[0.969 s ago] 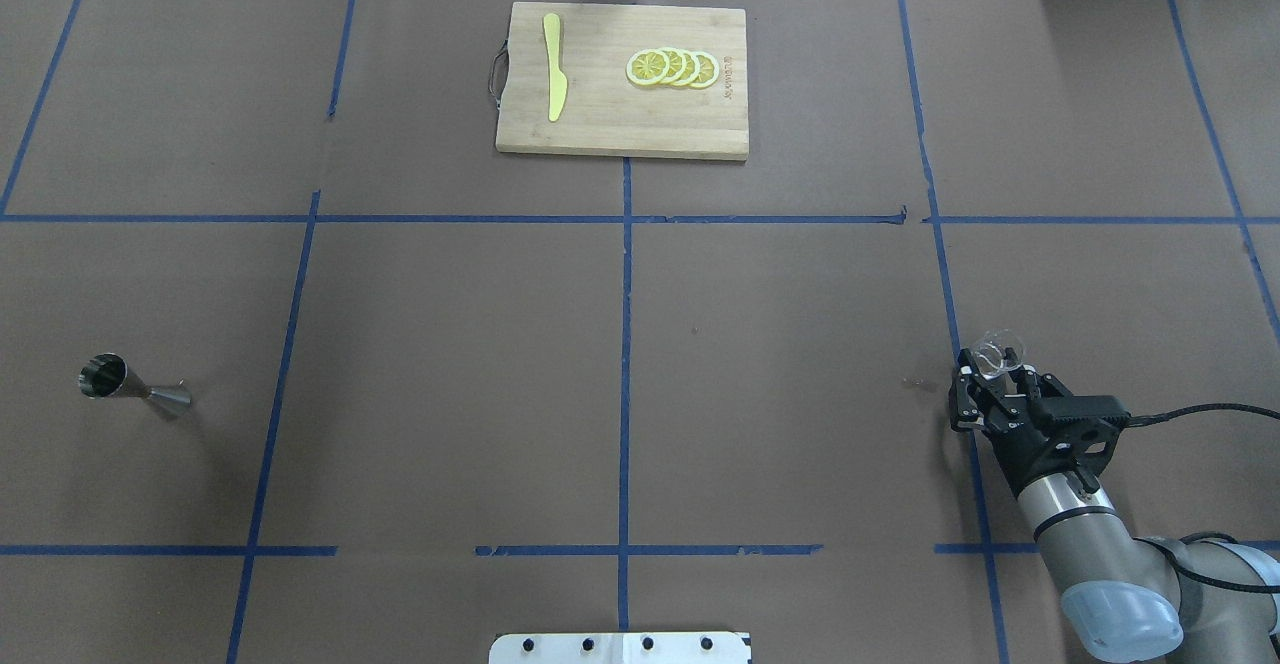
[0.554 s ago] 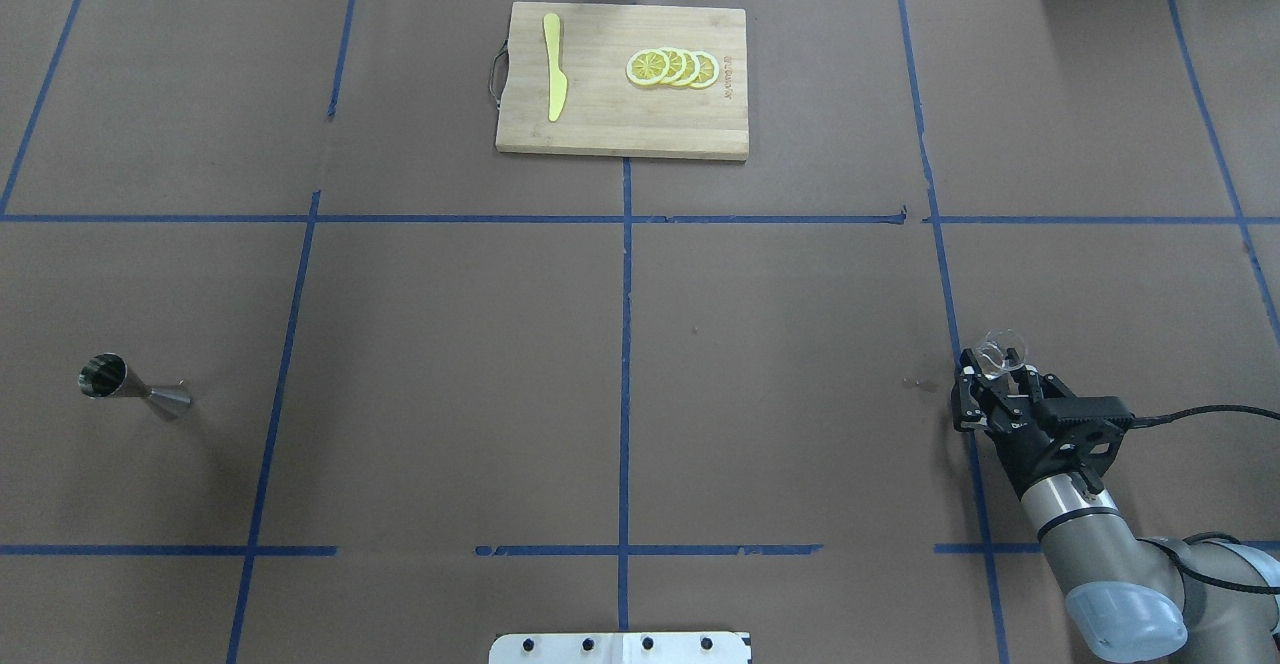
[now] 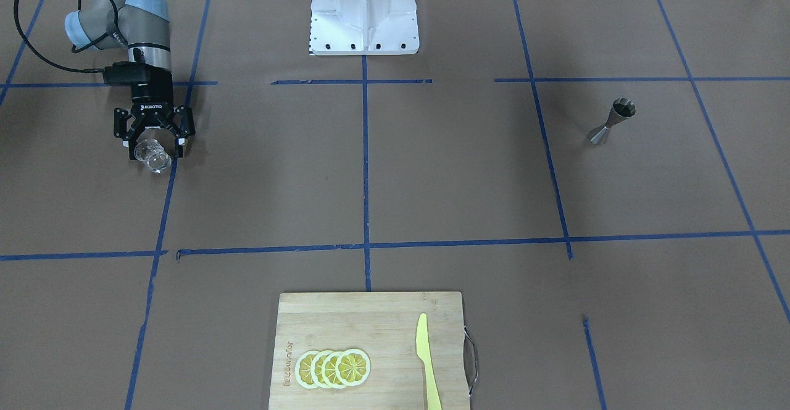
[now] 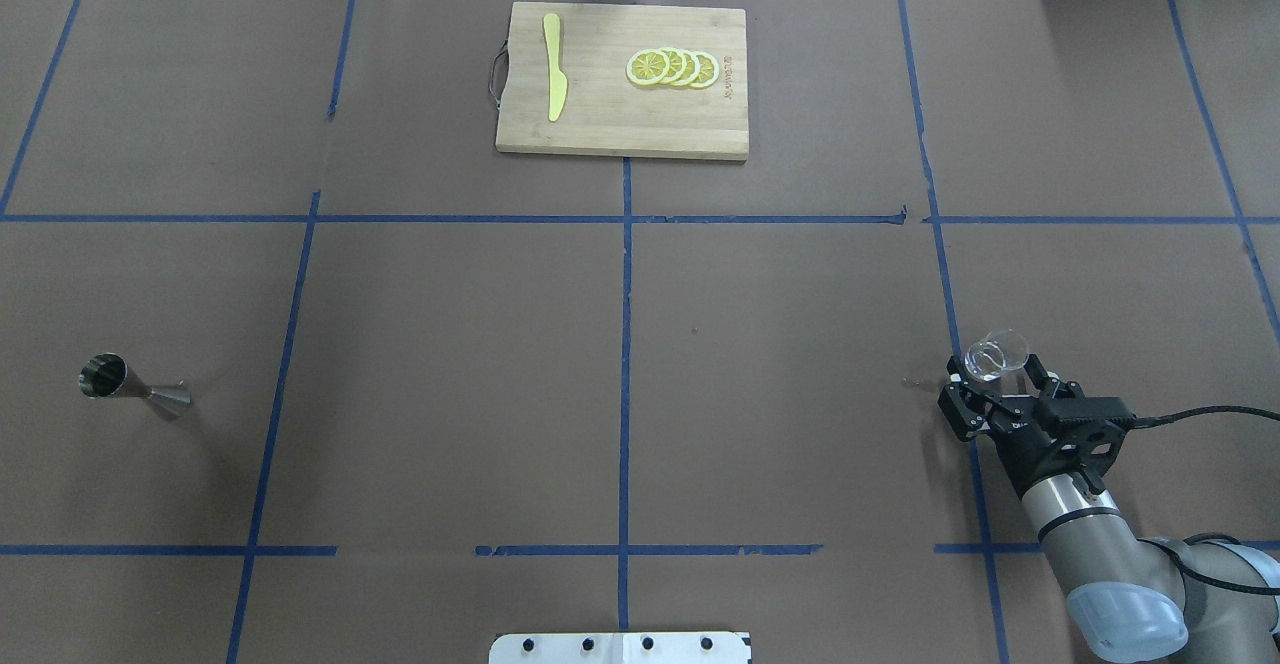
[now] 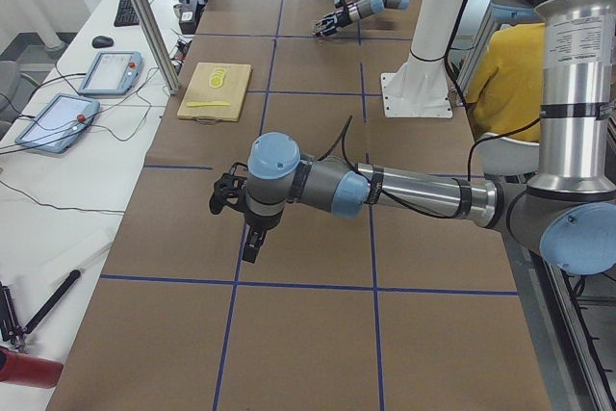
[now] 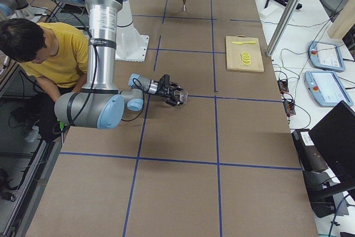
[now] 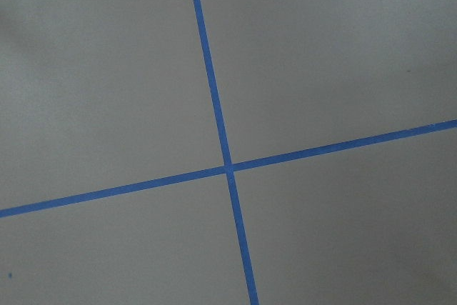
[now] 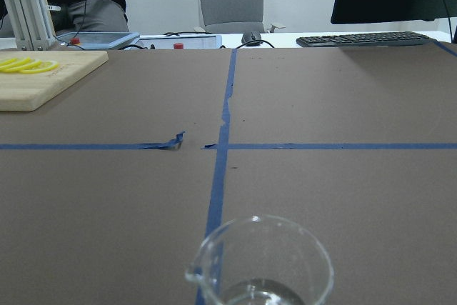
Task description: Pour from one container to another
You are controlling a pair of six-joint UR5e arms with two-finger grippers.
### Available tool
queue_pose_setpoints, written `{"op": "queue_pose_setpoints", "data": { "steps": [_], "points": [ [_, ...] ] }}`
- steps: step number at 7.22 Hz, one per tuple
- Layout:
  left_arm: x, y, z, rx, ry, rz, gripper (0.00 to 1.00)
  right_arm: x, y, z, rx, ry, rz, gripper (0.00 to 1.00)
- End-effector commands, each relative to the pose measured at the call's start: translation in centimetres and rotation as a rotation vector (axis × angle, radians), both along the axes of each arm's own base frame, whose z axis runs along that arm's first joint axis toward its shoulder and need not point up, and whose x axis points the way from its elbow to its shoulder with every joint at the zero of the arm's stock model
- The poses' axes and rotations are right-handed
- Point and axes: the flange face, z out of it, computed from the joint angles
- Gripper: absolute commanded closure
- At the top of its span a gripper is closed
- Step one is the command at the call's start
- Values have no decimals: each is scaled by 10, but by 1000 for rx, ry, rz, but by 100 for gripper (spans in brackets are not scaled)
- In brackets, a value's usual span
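Note:
The clear glass cup (image 4: 997, 354) stands on the brown table near its right end, and shows at the bottom of the right wrist view (image 8: 260, 262). My right gripper (image 4: 996, 374) is level behind it, open, with its fingers spread either side of the cup (image 3: 154, 158). The steel jigger (image 4: 135, 389) stands alone far off at the left end (image 3: 611, 123). My left gripper (image 5: 227, 201) hovers over a blue tape cross in the exterior left view only, and it is open.
At the far middle edge lies a wooden cutting board (image 4: 620, 124) with lemon slices (image 4: 672, 67) and a yellow knife (image 4: 553, 64). The white robot base (image 3: 364, 27) stands at the near edge. A person (image 6: 50, 54) sits beside the table.
My right gripper's fingers have spread apart off the glass cup, and the hand has drawn back slightly. The cup stays on the table; the jigger has not moved.

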Motion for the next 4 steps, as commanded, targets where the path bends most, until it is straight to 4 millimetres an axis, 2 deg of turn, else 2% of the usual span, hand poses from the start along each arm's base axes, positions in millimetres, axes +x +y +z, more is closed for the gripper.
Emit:
{"op": "queue_pose_setpoints", "data": {
  "steps": [1, 3, 4],
  "points": [
    [0, 1, -2, 3, 0, -1, 0, 1, 1, -2, 2, -18, -2, 0],
    [0, 1, -3, 5, 0, -1, 0, 7, 9, 1, 14, -22, -8, 0],
    [0, 1, -3, 6, 0, -1, 0, 21, 18, 4, 17, -20, -27, 0]
  ]
}}
